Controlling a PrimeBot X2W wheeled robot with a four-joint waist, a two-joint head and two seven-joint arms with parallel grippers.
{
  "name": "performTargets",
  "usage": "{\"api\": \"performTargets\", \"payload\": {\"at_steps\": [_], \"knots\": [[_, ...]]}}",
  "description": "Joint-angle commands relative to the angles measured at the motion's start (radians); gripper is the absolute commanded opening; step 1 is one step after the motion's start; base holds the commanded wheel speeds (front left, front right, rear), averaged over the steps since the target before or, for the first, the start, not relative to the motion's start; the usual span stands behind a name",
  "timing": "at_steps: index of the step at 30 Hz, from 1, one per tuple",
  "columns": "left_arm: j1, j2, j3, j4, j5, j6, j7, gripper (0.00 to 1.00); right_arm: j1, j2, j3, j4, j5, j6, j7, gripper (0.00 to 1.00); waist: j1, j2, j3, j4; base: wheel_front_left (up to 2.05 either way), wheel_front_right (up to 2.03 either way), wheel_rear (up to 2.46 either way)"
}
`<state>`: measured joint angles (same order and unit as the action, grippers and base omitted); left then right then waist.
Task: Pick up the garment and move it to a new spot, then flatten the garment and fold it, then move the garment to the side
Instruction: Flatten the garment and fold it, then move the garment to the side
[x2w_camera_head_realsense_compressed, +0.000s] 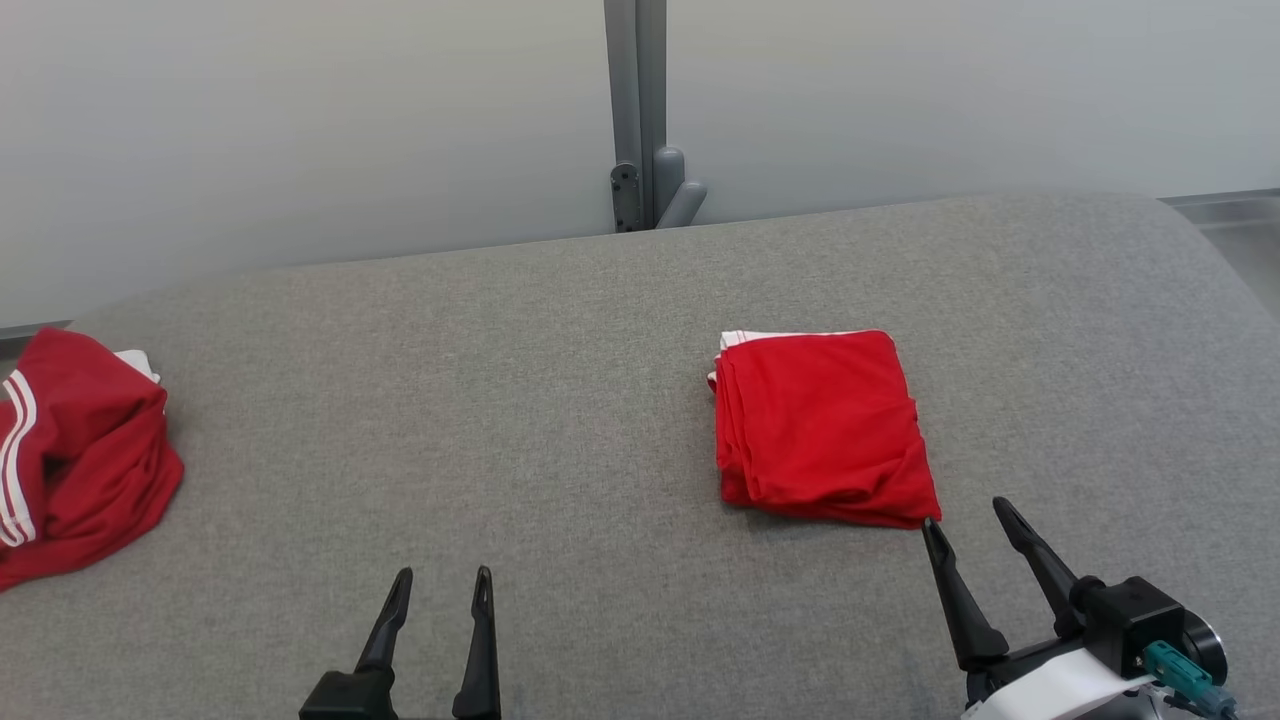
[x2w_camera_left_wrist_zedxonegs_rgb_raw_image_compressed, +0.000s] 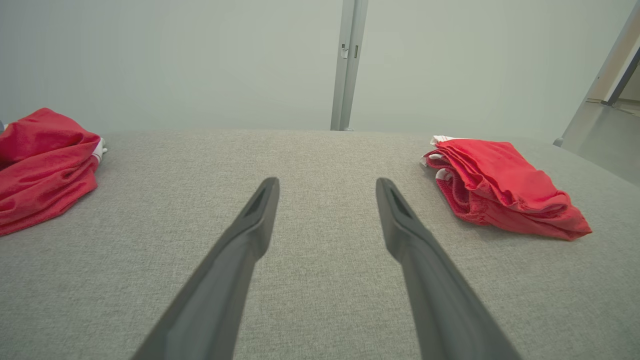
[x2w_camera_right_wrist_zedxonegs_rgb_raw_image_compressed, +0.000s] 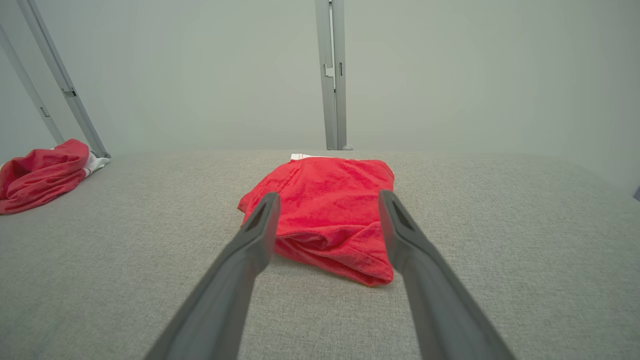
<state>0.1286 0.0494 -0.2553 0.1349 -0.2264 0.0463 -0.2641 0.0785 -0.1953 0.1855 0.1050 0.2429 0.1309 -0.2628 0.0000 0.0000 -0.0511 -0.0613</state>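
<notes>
1. Right gripper (x2w_camera_head_realsense_compressed: 965, 515): jaws stand wide apart and hold nothing. Its fingertips point at the near right corner of the folded bright-red cloth garment (x2w_camera_head_realsense_compressed: 825, 425). The left-hand fingertip lies just beside that corner in the head view; whether it touches cannot be told. In the right wrist view the two fingers frame the garment's near edge.
2. Left gripper (x2w_camera_head_realsense_compressed: 444, 572): jaws likewise apart and empty, poised over bare cloth at the near middle of the table, well apart from either garment.
3. Task item: the folded garment lies flat on the right half of the grey woven-fabric table top (x2w_camera_head_realsense_compressed: 500, 400), stacked in several layers, with a white trim showing at its far edge. The near edge is slightly rumpled.
4. Judgement: the fold appears complete. The right gripper's alignment with the near corner suggests either a grasp being prepared to carry the bundle aside, or a set-down just finished; the pictures do not settle which.
5. Other item: a crumpled darker-red garment with white stripes (x2w_camera_head_realsense_compressed: 80, 450) sits at the far left edge of the table, unfolded.
6. Surroundings: a grey metal post (x2w_camera_head_realsense_compressed: 637, 100) stands against the pale wall beyond the far edge.
</notes>
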Motion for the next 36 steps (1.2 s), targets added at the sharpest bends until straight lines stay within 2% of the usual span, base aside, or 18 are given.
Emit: {"api": "performTargets", "payload": {"at_steps": [1,27,36], "knots": [[0.013,0.002,0.0,-0.003,0.008,0.004,0.0,1.0,0.012,-0.006,0.001,-0.008,-0.001,0.0,-0.003,1.0,0.0,0.0,0.001,0.001,0.0,0.0,0.0],[-0.012,0.002,-0.023,-0.005,0.019,0.009,0.0,1.0,0.003,0.002,-0.015,-0.007,0.029,0.0,-0.003,1.0,0.0,0.0,0.019,0.028,0.0,0.0,0.0],[-0.031,0.002,-0.036,-0.011,0.026,0.007,0.0,1.0,-0.081,0.004,-0.03,0.069,0.099,0.0,-0.003,1.0,0.0,0.0,0.061,0.045,0.0,0.0,0.0]]}}
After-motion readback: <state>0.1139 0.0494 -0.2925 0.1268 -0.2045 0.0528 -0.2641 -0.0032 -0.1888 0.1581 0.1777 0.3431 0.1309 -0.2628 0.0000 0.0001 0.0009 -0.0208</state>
